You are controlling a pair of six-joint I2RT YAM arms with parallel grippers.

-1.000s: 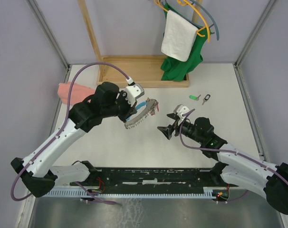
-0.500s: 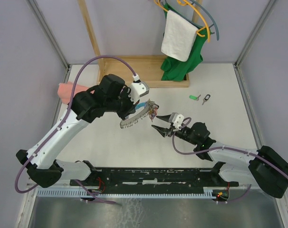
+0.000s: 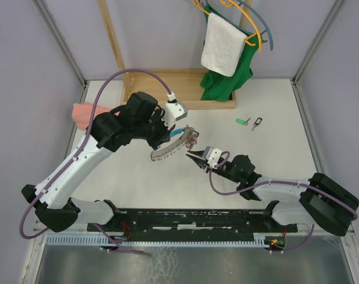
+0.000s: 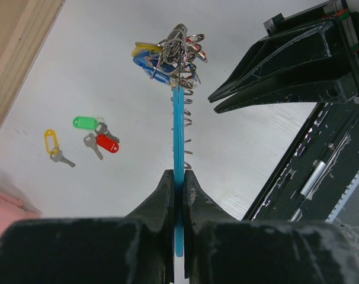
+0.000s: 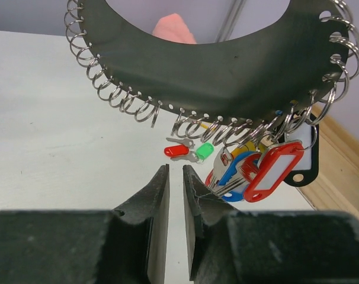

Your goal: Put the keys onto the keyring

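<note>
My left gripper [image 4: 178,177] is shut on the lower end of the keyring's long light-blue piece [image 4: 178,118], holding it above the table. A bunch of rings and coloured tags [image 4: 170,53] hangs at its far end. In the top view the keyring [image 3: 173,144] slants between the two arms. My right gripper [image 5: 176,174] is just below the coil of rings [image 5: 138,109], its jaws a narrow gap apart with nothing between them. A red-tagged key [image 5: 274,171] hangs on the ring beside its right finger. Loose keys lie on the table with red [image 4: 107,144], green [image 4: 83,122] and yellow [image 4: 50,139] tags.
Two more keys, one green-tagged [image 3: 243,122] and one dark [image 3: 257,123], lie at the back right. A wooden stand [image 3: 167,89] sits at the back, with a white towel [image 3: 224,44] and green cloth on hangers. A pink cloth [image 3: 85,112] lies far left.
My right arm has reached left, up to the keyring, and its jaws have narrowed from wide open to a thin gap. The left arm has shifted a little with the keyring.
</note>
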